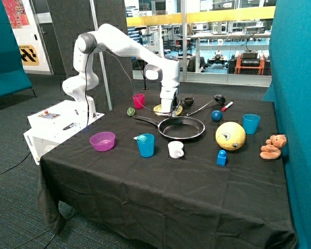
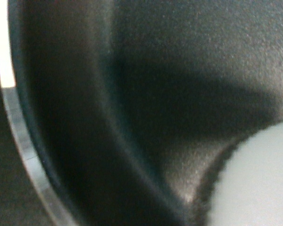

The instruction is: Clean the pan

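Black cloth covers the surface (image 1: 145, 197), where the round black metal-rimmed frying pan (image 1: 182, 127) lies mid-frame, its thin handle running toward upper left, just below the pincer (image 1: 167, 109), which hangs in front of a yellow plate (image 1: 159, 109), its opening indiscernible.

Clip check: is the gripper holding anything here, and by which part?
It cannot be told. The gripper is down at the far rim of the pan; a pale object shows in the wrist view, but no grasp is visible.

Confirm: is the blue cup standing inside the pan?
No, the blue cup stands on the tablecloth beside the pan, outside its rim.
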